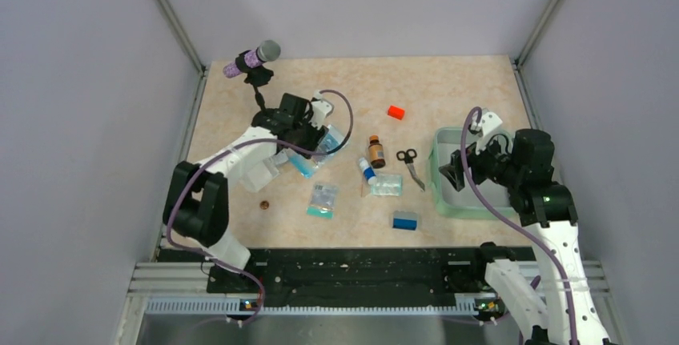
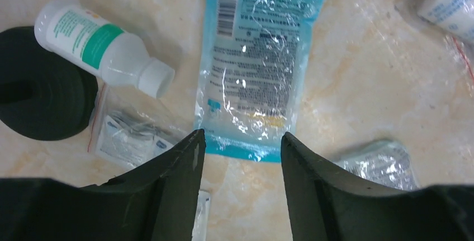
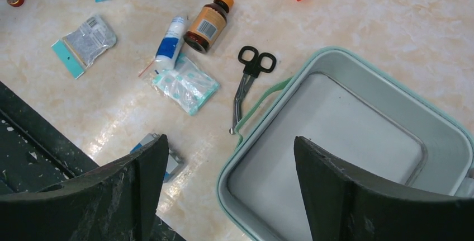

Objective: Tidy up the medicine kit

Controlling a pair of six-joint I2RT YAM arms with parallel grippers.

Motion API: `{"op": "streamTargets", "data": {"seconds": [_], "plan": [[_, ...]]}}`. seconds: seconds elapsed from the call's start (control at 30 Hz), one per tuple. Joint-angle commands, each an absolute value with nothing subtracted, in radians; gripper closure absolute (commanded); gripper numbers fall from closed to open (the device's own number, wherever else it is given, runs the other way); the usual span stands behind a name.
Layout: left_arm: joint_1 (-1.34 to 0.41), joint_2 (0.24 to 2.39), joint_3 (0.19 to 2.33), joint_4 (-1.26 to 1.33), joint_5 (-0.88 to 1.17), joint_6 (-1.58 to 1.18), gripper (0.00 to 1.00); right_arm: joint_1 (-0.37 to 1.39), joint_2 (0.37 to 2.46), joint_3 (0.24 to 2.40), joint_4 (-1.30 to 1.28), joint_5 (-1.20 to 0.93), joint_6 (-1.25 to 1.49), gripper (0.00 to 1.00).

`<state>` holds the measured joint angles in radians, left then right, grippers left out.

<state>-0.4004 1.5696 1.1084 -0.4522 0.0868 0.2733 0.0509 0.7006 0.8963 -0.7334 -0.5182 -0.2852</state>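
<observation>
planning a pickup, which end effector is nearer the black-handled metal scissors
Right: right end effector hovers over the mint-green plastic case beside the scissors; left end effector is farther, above a blue-edged clear packet.

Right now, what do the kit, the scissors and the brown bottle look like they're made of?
Kit: smooth matte plastic, probably; pale mint, moulded rounded corners.
Scissors: dull grey metal blades, black plastic-looking handles.
Bottle: glossy amber glass or plastic, cannot tell which; orange cap looks plastic.

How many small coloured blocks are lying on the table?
2. The orange-red block lies toward the far side, beyond the brown bottle; the blue block lies near the front edge, left of the medicine kit. More may be hidden from view.
</observation>
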Motion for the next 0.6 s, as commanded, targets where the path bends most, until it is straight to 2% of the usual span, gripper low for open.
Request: {"op": "streamTargets", "data": {"seconds": [0.0, 0.13, 0.27, 0.43, 0.47, 0.57], "plan": [[-0.434, 1.680, 1.228, -0.365, 0.011, 0.245, 0.40, 0.047, 0.694, 0.907, -0.734, -0.543, -0.278, 0.19], [-0.444, 1.811, 1.335, -0.417, -0.022, 0.219, 0.38, 0.045, 0.696, 0.914, -0.747, -0.543, -0.282, 0.19], [-0.445, 1.915, 1.410, -0.449, -0.024, 0.217, 0.42, 0.047, 0.703, 0.908, -0.747, -0.540, -0.283, 0.20], [-0.445, 2.001, 1.475, -0.491, -0.030, 0.223, 0.37, 0.046, 0.706, 0.892, -0.744, -0.541, -0.288, 0.20], [-0.445, 2.013, 1.480, -0.494, -0.031, 0.225, 0.39, 0.045, 0.706, 0.889, -0.744, -0.541, -0.289, 0.20], [-0.446, 2.041, 1.498, -0.510, -0.018, 0.228, 0.51, 0.046, 0.703, 0.881, -0.742, -0.539, -0.291, 0.20]]}}
